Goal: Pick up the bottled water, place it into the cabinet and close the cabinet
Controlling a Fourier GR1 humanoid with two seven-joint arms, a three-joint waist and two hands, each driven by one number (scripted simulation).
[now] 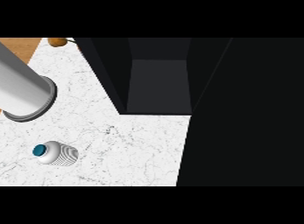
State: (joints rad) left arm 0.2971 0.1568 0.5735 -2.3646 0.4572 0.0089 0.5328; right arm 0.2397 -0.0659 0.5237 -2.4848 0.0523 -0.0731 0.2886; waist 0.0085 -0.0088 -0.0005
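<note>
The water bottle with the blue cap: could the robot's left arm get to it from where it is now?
Probably yes. The bottle stands alone on the counter, just below the left forearm, with nothing between them. The hand itself is out of view.

No readable text, label, brand, number or sign anywhere. Nothing printed on the bottle (56, 153), only plain white ribbing and a teal cap. Nothing on the dark cabinet (158, 78). Nothing on the marbled worktop (128, 144).
</note>
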